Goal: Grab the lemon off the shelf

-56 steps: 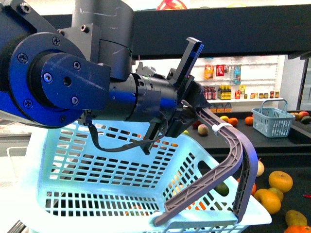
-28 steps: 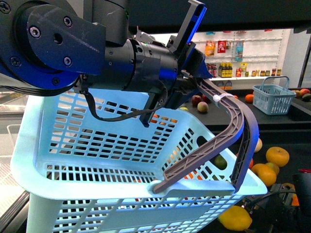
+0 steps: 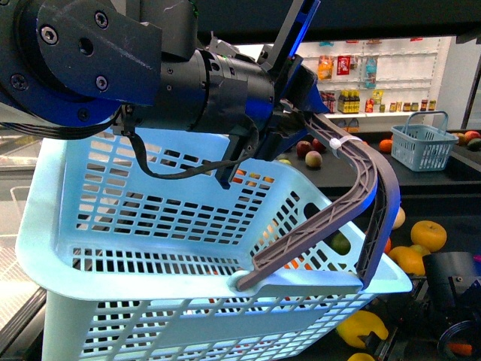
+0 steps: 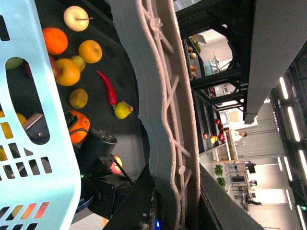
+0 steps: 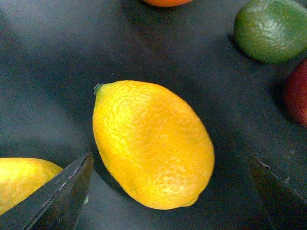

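Basket (image 3: pixel 150 248), pale blue, slotted, nearest, filling the lower front view. Handle (image 3: pixel 364 195), grey-brown, arching over the basket's right rim, clamped in the left gripper (image 3: pixel 301 98) above the basket. Right gripper (image 5: pixel 168 191) low beside the basket's right corner, jaws spread wide, holding nothing. Lemon (image 5: pixel 153 143) on the shelf (image 5: pixel 48 48), on its black tray past that corner of the basket, between the spread jaws. Second yellow fruit (image 5: pixel 24 182), green fruit (image 5: pixel 273 28) and red fruit (image 5: pixel 297 91) on the same tray. Oranges (image 3: pixel 428 235) beyond the basket's right side. Small basket (image 3: pixel 423 147) far beyond, bottles (image 3: pixel 347 100) behind.
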You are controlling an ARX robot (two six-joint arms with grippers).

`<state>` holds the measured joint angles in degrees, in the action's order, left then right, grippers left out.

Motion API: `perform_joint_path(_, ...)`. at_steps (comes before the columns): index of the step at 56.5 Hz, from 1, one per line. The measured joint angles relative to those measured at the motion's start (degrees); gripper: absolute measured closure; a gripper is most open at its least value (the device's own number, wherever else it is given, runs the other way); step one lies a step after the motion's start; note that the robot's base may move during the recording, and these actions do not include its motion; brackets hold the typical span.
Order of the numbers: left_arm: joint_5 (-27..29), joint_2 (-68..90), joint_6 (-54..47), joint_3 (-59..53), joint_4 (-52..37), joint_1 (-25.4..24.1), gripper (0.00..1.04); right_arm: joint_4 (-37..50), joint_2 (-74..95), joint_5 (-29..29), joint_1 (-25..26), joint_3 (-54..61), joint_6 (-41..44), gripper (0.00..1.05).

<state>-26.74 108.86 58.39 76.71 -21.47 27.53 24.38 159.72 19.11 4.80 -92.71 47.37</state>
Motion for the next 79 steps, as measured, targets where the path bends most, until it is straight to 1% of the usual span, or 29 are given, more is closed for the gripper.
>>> perform_joint_path(30,0.0,0.0,0.0,0.0,0.0,0.0,0.93,-1.6,5.6,-1.1,-1.0,-7.3,-4.3,0.07)
perform_joint_path(31,0.0,0.0,0.0,0.0,0.0,0.0,0.93,-1.4,5.7,-1.3,-1.1,-7.4,-4.5,0.08)
perform_joint_path(34,0.0,0.0,0.0,0.0,0.0,0.0,0.93,-1.4,5.7,-1.3,-1.2,-7.5,-5.0,0.18)
perform_joint_path(40,0.0,0.0,0.0,0.0,0.0,0.0,0.93,-2.3,5.7,-1.7,-1.3,-7.5,-5.4,0.31)
perform_joint_path(42,0.0,0.0,0.0,0.0,0.0,0.0,0.93,-2.4,5.7,-1.7,-1.3,-7.5,-5.6,0.34)
perform_joint_path(48,0.0,0.0,0.0,0.0,0.0,0.0,0.93,-1.3,5.5,-2.4,-1.1,-6.6,-6.2,0.34)
perform_joint_path(53,0.0,0.0,0.0,0.0,0.0,0.0,0.93,2.1,3.8,-5.7,-0.2,-3.2,-8.0,0.35)
perform_joint_path(59,0.0,0.0,0.0,0.0,0.0,0.0,0.93,7.2,-0.2,-8.9,2.5,2.2,-11.2,0.35)
perform_joint_path(68,0.0,0.0,0.0,0.0,0.0,0.0,0.93,11.8,-10.2,-8.8,6.4,9.8,-15.1,0.37)
perform_joint_path(73,0.0,0.0,0.0,0.0,0.0,0.0,0.93,12.3,-17.8,-8.0,8.1,14.2,-18.6,0.37)
perform_joint_path(79,0.0,0.0,0.0,0.0,0.0,0.0,0.93,11.6,-26.2,-5.9,8.6,18.3,-22.9,0.37)
